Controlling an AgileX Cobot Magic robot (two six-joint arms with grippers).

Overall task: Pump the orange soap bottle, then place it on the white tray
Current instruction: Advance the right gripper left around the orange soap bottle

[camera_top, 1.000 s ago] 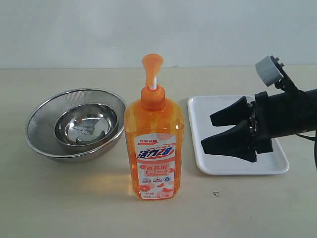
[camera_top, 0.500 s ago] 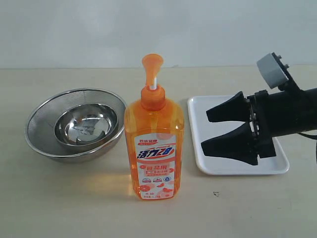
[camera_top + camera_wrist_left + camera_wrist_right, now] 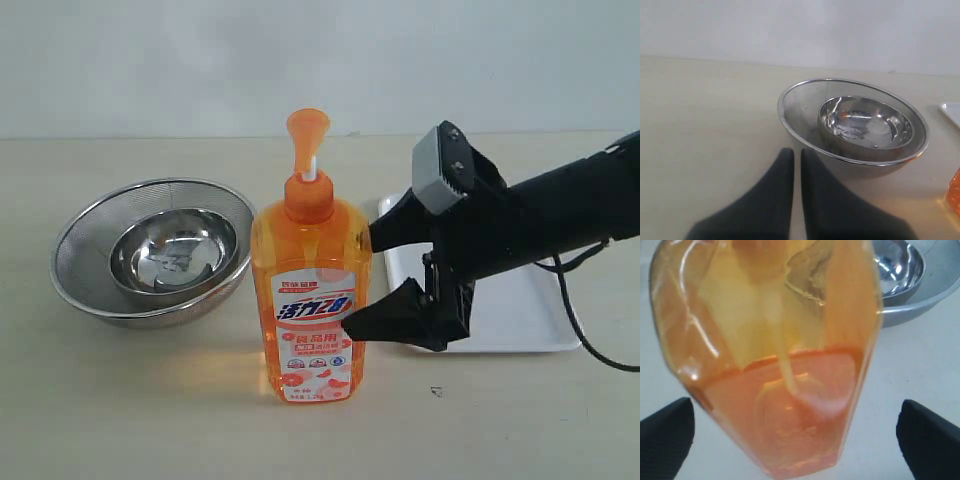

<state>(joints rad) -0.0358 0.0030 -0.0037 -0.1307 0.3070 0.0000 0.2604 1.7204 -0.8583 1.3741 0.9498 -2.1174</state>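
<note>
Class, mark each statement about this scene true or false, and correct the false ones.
1. The orange soap bottle stands upright. True.
2. The bottle is on the white tray. False: it stands on the table, beside the tray.
3. The right gripper is open, with a finger on either side of the bottle. True.
4. The mesh strainer is empty. False: a smaller steel bowl sits inside it.
5. The left gripper grips the strainer's rim. False: it is shut on nothing, short of the strainer.
</note>
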